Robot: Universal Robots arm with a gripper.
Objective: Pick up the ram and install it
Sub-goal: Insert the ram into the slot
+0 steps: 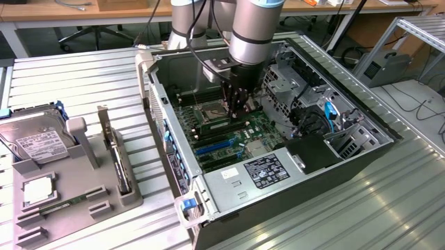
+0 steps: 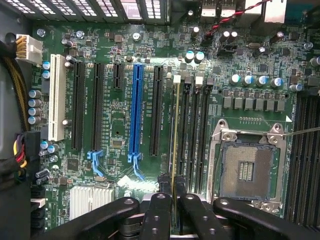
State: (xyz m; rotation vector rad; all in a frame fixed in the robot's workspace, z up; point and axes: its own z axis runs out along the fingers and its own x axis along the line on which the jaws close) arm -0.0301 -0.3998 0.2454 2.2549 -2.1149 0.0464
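Inside the open computer case (image 1: 389, 134), the tool (image 1: 236, 112) reaches down over the motherboard (image 1: 261, 125), clenched on the ram (image 1: 221, 126). In the wrist view the tool (image 2: 174, 202) shows its black fingers (image 2: 159, 212) pressed against either side of the ram (image 2: 174, 140). The ram is seen edge-on there as a thin line running along the first memory slot, next to three empty black slots (image 2: 195, 130). It lies between the long blue slot (image 2: 135, 115) and the bare CPU socket (image 2: 247, 170). Whether the ram is fully seated or only resting in the slot I cannot tell.

At the exterior view's left, on the ribbed metal bench (image 1: 83, 78), a grey tray (image 1: 76, 211) holds a silver hard drive (image 1: 35, 138) and an upright dark card (image 1: 116, 156), well apart from the case.
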